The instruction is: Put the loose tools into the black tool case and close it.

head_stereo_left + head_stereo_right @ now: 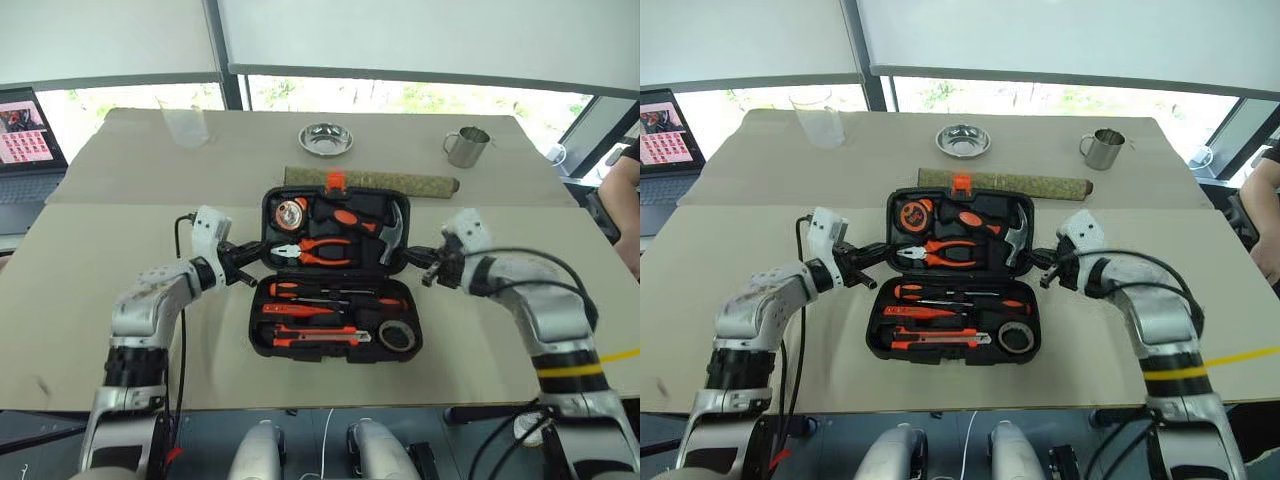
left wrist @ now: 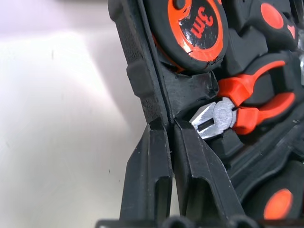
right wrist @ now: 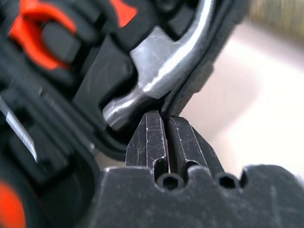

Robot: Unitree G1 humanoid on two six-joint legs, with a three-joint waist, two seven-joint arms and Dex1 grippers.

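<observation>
Steel bowl (image 1: 326, 139), metal mug (image 1: 467, 146), laptop (image 1: 28, 140) on table (image 1: 100, 300).

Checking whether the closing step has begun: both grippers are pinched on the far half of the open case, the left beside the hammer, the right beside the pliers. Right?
Sides are swapped. The left gripper grips the black tool case rim beside the pliers, as the left wrist view shows; the right gripper grips beside the hammer. Both are pinched on the far half.

Left claw (image 2: 171, 128) pinches the black tool case (image 2: 142, 80) rim beside the pliers (image 2: 237, 109).
</observation>
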